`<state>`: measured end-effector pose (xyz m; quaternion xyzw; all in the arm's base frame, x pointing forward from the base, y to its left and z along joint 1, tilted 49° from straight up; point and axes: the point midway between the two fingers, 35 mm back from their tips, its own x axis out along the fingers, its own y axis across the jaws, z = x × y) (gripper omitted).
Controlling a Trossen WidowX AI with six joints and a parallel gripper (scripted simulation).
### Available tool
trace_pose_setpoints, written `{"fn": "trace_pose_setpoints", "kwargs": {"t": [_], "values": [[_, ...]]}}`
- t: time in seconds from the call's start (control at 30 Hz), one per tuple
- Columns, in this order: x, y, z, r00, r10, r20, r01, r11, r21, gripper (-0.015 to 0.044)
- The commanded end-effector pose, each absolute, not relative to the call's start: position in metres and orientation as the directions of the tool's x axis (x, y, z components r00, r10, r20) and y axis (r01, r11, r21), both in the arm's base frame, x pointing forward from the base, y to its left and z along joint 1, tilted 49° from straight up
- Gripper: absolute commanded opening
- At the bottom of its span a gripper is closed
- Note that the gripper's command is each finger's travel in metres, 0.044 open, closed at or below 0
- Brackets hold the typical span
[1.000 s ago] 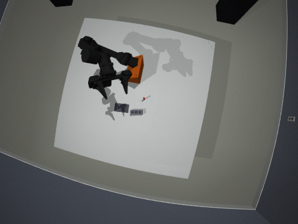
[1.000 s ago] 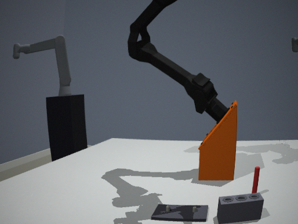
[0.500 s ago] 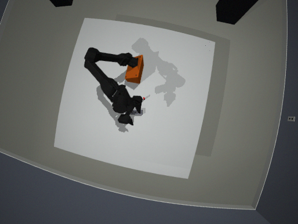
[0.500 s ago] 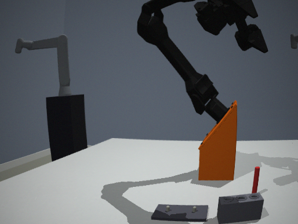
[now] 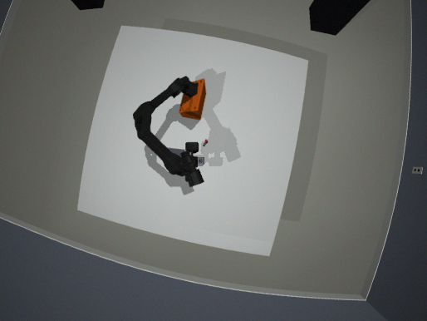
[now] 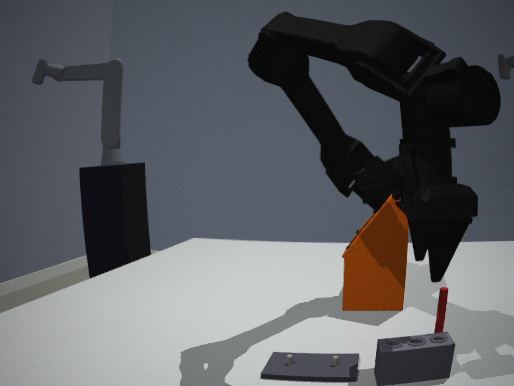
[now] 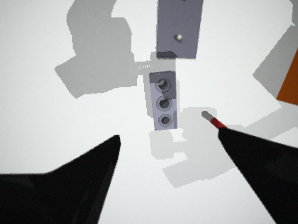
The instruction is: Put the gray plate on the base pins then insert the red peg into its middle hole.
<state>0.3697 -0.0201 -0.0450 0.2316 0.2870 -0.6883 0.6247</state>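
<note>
The gray plate (image 5: pixel 203 158) (image 6: pixel 415 363) (image 7: pixel 159 94), a thick block with three holes facing up, stands on the table beside the base. The flat dark base (image 6: pixel 310 369) (image 7: pixel 170 20) has two pale pins with nothing on them; the arm hides it in the top view. The red peg (image 5: pixel 206 141) (image 6: pixel 441 311) (image 7: pixel 216 123) stands upright apart from the plate, its upper end partly behind a fingertip in the wrist view. My gripper (image 6: pixel 428 270) (image 7: pixel 168 135) is open and empty, pointing down, above the height of the plate and the peg.
The orange wedge-shaped mount (image 5: pixel 193 104) (image 6: pixel 375 280) (image 7: pixel 291 82) carries the arm and stands behind the parts in the exterior view. Dark pedestals (image 5: pixel 332 18) (image 6: pixel 117 215) stand beyond the white table (image 5: pixel 249 125).
</note>
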Motion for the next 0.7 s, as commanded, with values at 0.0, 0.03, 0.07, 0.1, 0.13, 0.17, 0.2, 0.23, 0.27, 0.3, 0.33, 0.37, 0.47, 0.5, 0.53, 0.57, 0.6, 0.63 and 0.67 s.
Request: {"fn": "trace_pose_setpoints", "kwargs": {"t": [0.0,0.03,0.07,0.1,0.13,0.17,0.2,0.23,0.27,0.3,0.33,0.37,0.47,0.5,0.53,0.57,0.6,0.63,0.67], "values": [[0.368,-0.021,-0.045,-0.121,-0.739,-0.663,0.990,-0.044,-0.132,0.0440],[0.368,-0.023,-0.047,-0.121,-0.739,-0.663,0.990,-0.044,-0.132,0.0440],[0.368,-0.029,-0.053,-0.121,-0.739,-0.663,0.990,-0.043,-0.132,0.0440],[0.366,-0.038,-0.062,-0.121,-0.739,-0.663,0.990,-0.043,-0.132,0.0440],[0.364,-0.051,-0.073,-0.121,-0.739,-0.663,0.990,-0.043,-0.132,0.0440],[0.361,-0.061,-0.081,-0.121,-0.740,-0.662,0.990,-0.044,-0.132,0.0440],[0.359,-0.067,-0.086,-0.121,-0.741,-0.661,0.990,-0.044,-0.132,0.0440],[0.358,-0.069,-0.088,-0.122,-0.741,-0.661,0.990,-0.044,-0.133,0.0440],[0.358,-0.069,-0.088,-0.122,-0.741,-0.661,0.990,-0.044,-0.133,0.0440],[0.358,-0.069,-0.088,-0.122,-0.741,-0.661,0.990,-0.044,-0.133,0.0440],[0.358,-0.069,-0.088,-0.122,-0.741,-0.661,0.990,-0.044,-0.133,0.0440],[0.358,-0.070,-0.089,-0.122,-0.741,-0.660,0.990,-0.044,-0.133,0.0440],[0.354,-0.079,-0.097,-0.122,-0.741,-0.660,0.990,-0.044,-0.133,0.0440],[0.354,-0.080,-0.098,-0.122,-0.741,-0.660,0.990,-0.044,-0.133,0.0440],[0.354,-0.080,-0.098,-0.122,-0.741,-0.660,0.990,-0.044,-0.133,0.0440],[0.354,-0.080,-0.098,-0.122,-0.741,-0.660,0.990,-0.044,-0.133,0.0440],[0.354,-0.081,-0.098,-0.122,-0.741,-0.660,0.990,-0.044,-0.133,0.0440],[0.354,-0.082,-0.099,-0.122,-0.741,-0.660,0.990,-0.044,-0.133,0.0440],[0.353,-0.083,-0.100,-0.122,-0.741,-0.660,0.990,-0.044,-0.133,0.0440]]}}
